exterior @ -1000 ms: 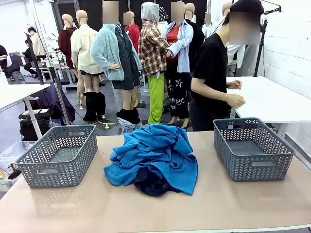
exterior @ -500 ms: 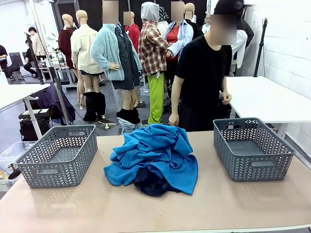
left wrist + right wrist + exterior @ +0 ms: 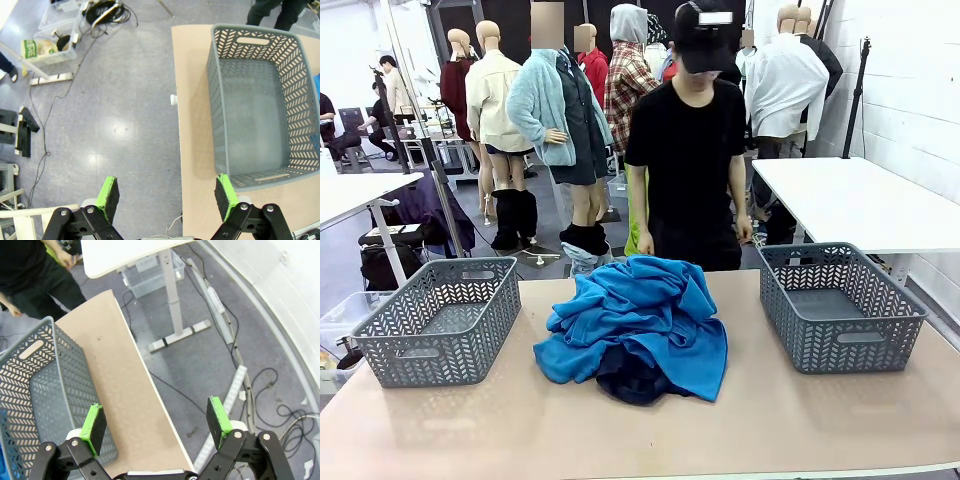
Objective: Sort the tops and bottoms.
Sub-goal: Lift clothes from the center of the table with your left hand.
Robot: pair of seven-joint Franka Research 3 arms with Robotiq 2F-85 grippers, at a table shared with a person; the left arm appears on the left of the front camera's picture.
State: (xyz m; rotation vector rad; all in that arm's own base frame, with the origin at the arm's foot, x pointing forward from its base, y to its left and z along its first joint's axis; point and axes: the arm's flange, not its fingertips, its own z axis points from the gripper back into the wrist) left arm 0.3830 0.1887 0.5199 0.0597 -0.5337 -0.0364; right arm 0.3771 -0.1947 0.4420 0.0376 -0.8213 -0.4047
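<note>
The bottoms lay mostly buried under the heaped blue tops at the middle of the table, with just a dark edge peeping out in front. The left gripper hung spread wide and empty beside the left basket. The right gripper gaped empty by the right basket, which was cut off at the frame's edge.

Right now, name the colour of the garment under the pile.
The bottoms are very dark navy; best in front view.

My left end effector hangs pointing down, jaws wide apart, empty. My right end effector is the same.
</note>
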